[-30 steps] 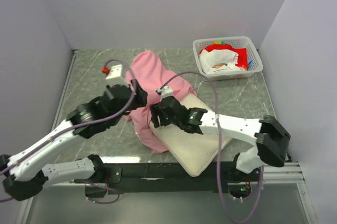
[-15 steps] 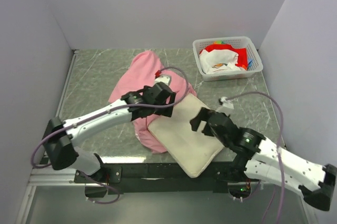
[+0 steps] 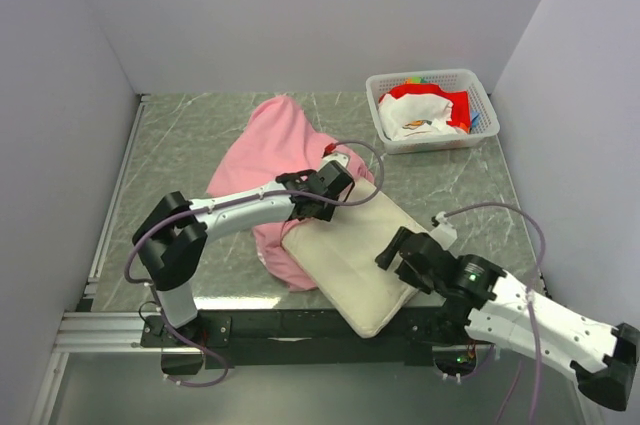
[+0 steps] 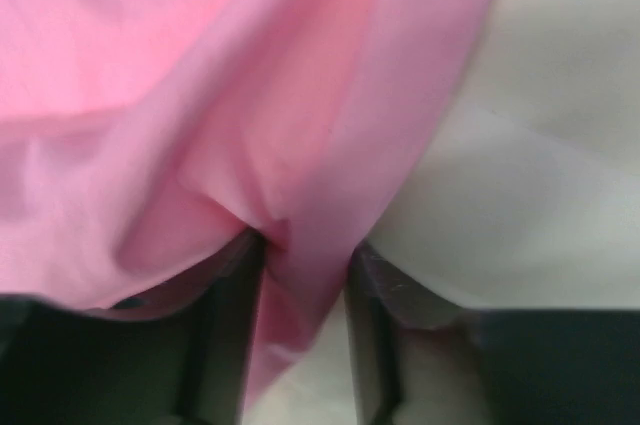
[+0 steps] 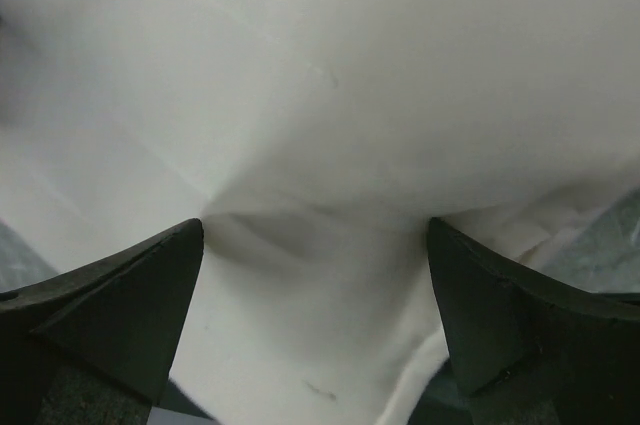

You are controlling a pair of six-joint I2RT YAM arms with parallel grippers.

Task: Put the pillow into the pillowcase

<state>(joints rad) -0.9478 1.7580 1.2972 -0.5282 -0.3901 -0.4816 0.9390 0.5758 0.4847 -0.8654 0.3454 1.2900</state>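
The cream pillow (image 3: pixel 350 250) lies slantwise at the table's near edge, its far left end tucked under the pink pillowcase (image 3: pixel 270 145), which is bunched behind it. My left gripper (image 3: pixel 322 188) is at the seam where pink cloth meets pillow. In the left wrist view a fold of pillowcase (image 4: pixel 300 125) fills the gap of that gripper (image 4: pixel 305 245), the jaws closed in on it. My right gripper (image 3: pixel 393 250) sits at the pillow's right edge. It stands wide open (image 5: pixel 315 230), with pillow (image 5: pixel 330 95) bulging between the fingers.
A white basket (image 3: pixel 480 95) holding red and white cloth (image 3: pixel 425 115) stands at the back right. Walls close in the table on the left, back and right. The black rail (image 3: pixel 300 325) runs under the pillow's near corner.
The left arm swung from the left side to the pillowcase's edge on the pillow and closed in on pink cloth. The right arm drew back to the pillow's right edge and opened wide.
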